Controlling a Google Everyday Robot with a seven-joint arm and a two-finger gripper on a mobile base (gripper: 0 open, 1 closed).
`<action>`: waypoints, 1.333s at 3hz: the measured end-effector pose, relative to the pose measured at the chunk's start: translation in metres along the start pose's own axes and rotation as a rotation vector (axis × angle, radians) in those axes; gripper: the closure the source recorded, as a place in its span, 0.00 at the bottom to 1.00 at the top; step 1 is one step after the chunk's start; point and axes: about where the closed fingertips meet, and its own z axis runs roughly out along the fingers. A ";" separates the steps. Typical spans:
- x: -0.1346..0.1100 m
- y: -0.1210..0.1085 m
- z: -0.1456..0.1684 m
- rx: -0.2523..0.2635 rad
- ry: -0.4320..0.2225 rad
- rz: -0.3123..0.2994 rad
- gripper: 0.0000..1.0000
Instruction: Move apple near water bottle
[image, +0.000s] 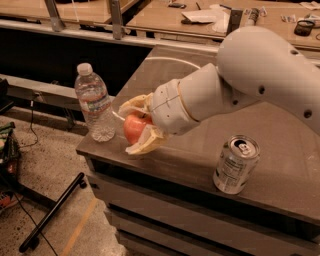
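The orange-red apple (134, 127) sits between my gripper's two pale fingers (142, 144), low over the front left part of the grey cabinet top (280, 145). My gripper (131, 126) is shut on the apple, and my white arm reaches in from the upper right. The clear water bottle (93, 103) with a white cap stands upright at the top's front left corner, just left of the apple with a small gap between them.
A silver drink can (235, 164) stands upright near the front edge, to the right of my gripper. A white cable loops on the top behind my arm. Wooden workbenches (165, 20) with clutter stand behind. The floor with a black stand leg (55, 210) lies to the left.
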 end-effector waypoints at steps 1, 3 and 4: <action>0.004 -0.007 0.005 0.014 0.024 0.020 1.00; 0.018 -0.008 0.026 0.018 0.032 0.063 0.42; 0.012 -0.008 0.038 0.014 -0.025 0.047 0.20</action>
